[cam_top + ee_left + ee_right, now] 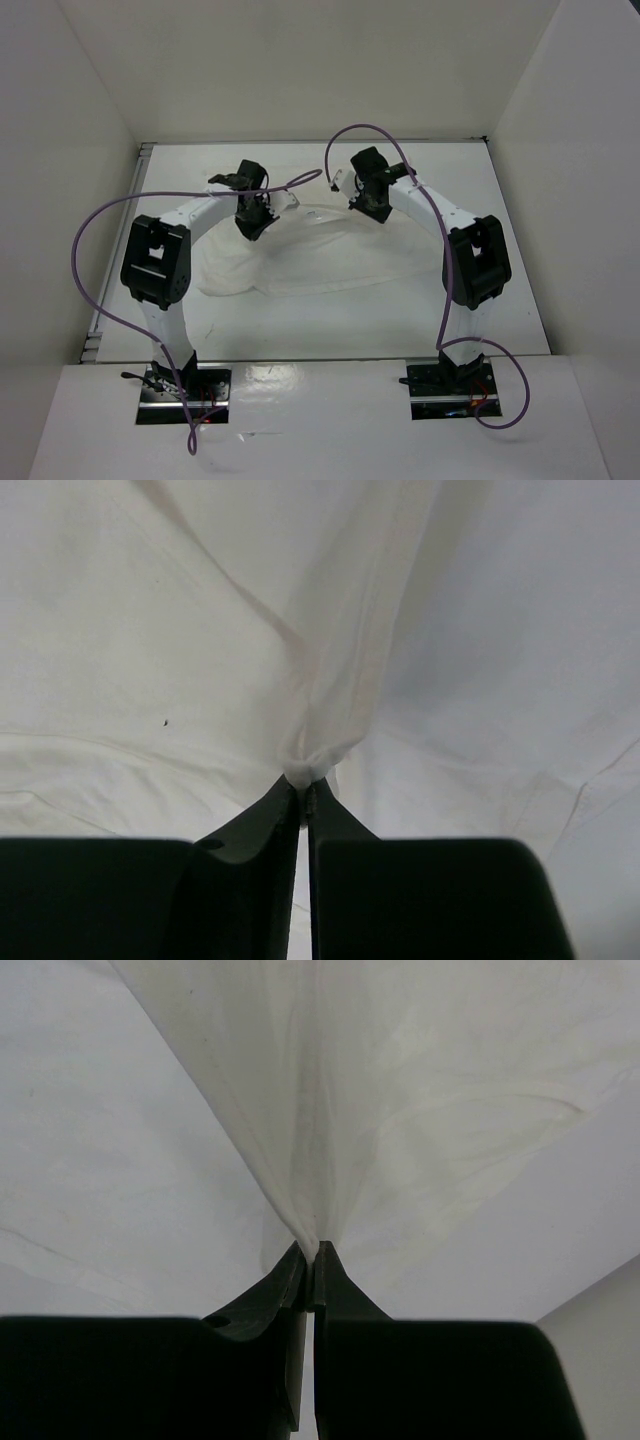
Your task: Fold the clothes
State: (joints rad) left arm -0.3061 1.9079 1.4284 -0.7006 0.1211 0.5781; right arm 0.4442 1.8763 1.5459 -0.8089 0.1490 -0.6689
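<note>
Nearest the table's (500,310) front edge, we saw the white garment (300,268) spread wrinkled across the middle. Toward the table's back, our left gripper (303,785) and right gripper (313,1255) each had their jaws nearly together on a bunched fold of it, the cloth drawn to a peak at the tips.

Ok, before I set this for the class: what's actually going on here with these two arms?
Two robot arms are handling a white garment that lies wrinkled on the table. The left gripper is shut on a small pinch of the cloth. The right gripper is shut on another pinch. Both pinches are toward the garment's far side. The fabric pulls into taut creases at each pinch, while the near part rests on the table. No neat fold is visible yet.
</note>
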